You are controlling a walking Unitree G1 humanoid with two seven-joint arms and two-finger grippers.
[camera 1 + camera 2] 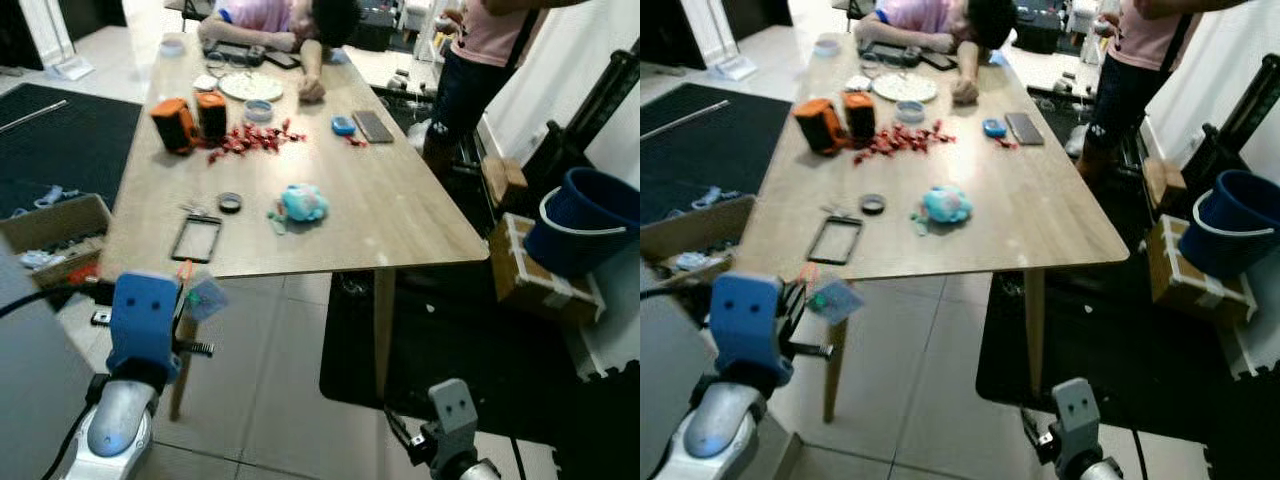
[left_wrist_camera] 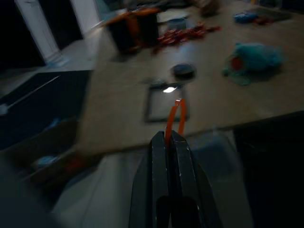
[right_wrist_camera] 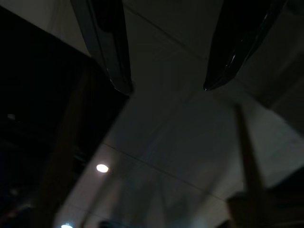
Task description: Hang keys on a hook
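While the right gripper hangs spread, the left gripper pinches an orange loop, table just ahead.

Orange key loop with pale tag, pinched upright off the table's near edge.

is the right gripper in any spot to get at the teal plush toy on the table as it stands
Probably not. The right gripper hangs open low near the floor, below the table edge, while the teal plush toy lies up on the tabletop, so the arm would first have to lift.
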